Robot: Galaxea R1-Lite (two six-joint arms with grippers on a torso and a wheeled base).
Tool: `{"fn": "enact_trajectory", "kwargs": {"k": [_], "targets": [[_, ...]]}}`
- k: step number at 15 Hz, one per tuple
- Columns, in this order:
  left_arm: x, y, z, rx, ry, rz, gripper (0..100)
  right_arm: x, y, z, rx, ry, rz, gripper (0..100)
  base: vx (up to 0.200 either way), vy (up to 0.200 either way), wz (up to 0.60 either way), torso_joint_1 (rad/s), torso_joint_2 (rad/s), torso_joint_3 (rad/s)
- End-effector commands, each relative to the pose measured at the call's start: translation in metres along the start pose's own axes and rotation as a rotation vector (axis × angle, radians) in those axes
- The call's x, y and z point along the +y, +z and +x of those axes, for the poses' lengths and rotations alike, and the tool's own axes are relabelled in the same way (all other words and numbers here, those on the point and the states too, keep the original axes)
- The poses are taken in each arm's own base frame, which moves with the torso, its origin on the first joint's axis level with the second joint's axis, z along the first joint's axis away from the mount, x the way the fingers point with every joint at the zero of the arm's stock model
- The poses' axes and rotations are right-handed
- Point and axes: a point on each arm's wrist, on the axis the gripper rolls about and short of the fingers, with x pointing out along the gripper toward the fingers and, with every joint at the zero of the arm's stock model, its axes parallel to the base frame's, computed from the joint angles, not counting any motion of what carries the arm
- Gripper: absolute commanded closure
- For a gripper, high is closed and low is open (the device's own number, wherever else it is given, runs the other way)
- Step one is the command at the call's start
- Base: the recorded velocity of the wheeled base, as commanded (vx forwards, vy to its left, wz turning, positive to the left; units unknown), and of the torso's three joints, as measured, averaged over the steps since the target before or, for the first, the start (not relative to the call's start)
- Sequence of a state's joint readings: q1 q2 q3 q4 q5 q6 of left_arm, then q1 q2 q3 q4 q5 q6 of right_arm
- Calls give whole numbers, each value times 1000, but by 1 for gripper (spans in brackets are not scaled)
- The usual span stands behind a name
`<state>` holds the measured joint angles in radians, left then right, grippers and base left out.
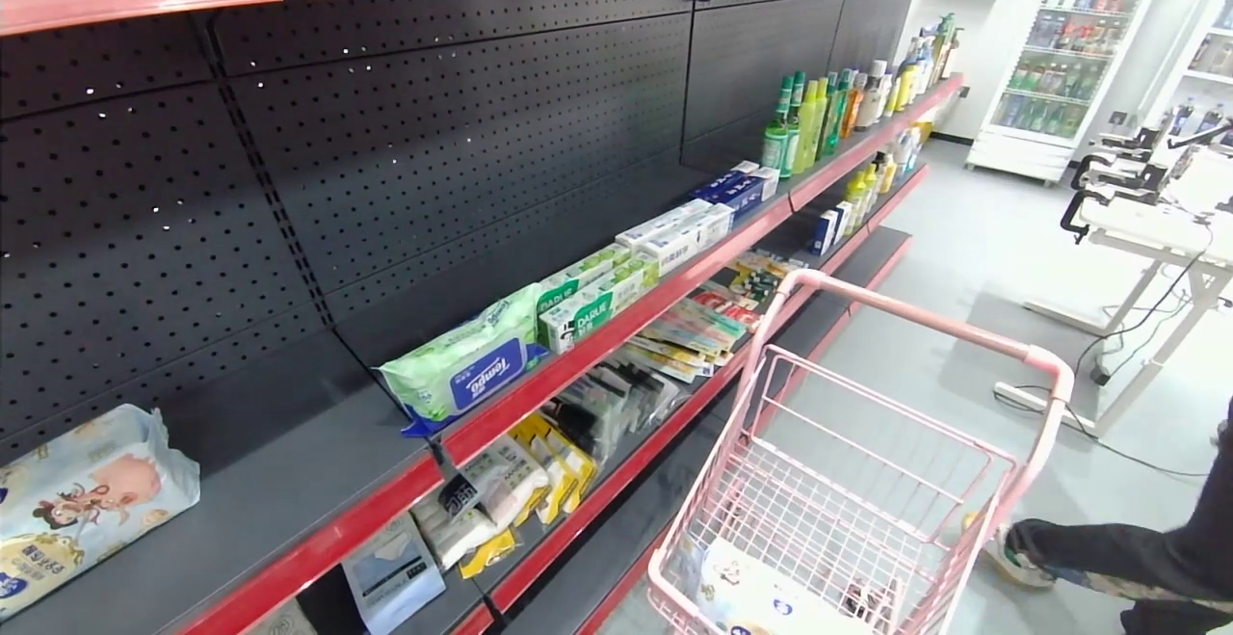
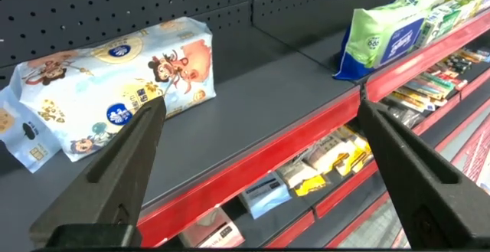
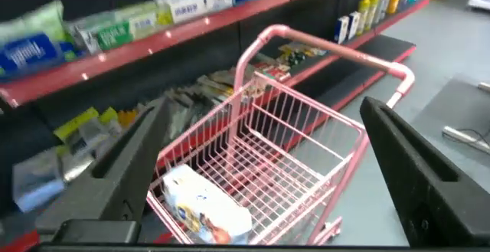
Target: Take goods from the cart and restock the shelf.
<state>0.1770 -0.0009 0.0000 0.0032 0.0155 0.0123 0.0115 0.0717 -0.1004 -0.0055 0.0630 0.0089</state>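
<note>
Pink wire cart (image 1: 925, 319) parked beside shelf (image 1: 289, 481), white cartoon-print pack (image 3: 203, 202) lying in its basket. Matching pack (image 2: 115, 83) already flat on shelf's bare stretch. Right gripper (image 3: 268, 106) facing cart, fingers spread wide, holding nothing; left gripper (image 2: 260, 105) facing shelf, likewise wide and empty. Likely step: fetching next pack. Next: lower right gripper into basket, close across pack. Print on packs present, not transcribed.

The grey shelf (image 1: 289, 462) bears a tissue pack (image 1: 85, 498) and wet wipes (image 1: 462, 365).
</note>
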Motion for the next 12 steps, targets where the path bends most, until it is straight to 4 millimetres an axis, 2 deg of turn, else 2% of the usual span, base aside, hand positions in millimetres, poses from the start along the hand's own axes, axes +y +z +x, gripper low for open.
{"fn": "enact_trajectory", "kwargs": {"k": [1, 2, 3, 4, 5, 8, 10, 12], "targets": [[0, 0, 0, 1, 1, 0, 0, -4, 153, 118, 180, 19, 215, 0, 0, 0, 0, 0, 0, 0], [0, 0, 0, 1, 1, 0, 0, -6, 137, 156, 313, 14, 194, 0, 0, 0, 0, 0, 0, 0], [0, 0, 0, 1, 1, 0, 0, -7, 118, 182, 421, 19, 191, 0, 0, 0, 0, 0, 0, 0], [0, 0, 0, 1, 1, 0, 0, -7, 93, 211, 552, 29, 192, 0, 0, 0, 0, 0, 0, 0], [0, 0, 0, 1, 1, 0, 0, -4, 56, 237, 742, 80, 141, 0, 0, 0, 0, 0, 0, 0], [0, 0, 0, 1, 1, 0, 0, 13, -10, 255, 1001, 337, -80, 0, 0, 0, 0, 0, 0, 0], [0, 0, 0, 1, 1, 0, 0, 14, -41, 271, 1096, 406, -165, 0, 0, 0, 0, 0, 0, 0], [0, 0, 0, 1, 1, 0, 0, 14, -60, 279, 1157, 444, -205, 0, 0, 0, 0, 0, 0, 0]]}}
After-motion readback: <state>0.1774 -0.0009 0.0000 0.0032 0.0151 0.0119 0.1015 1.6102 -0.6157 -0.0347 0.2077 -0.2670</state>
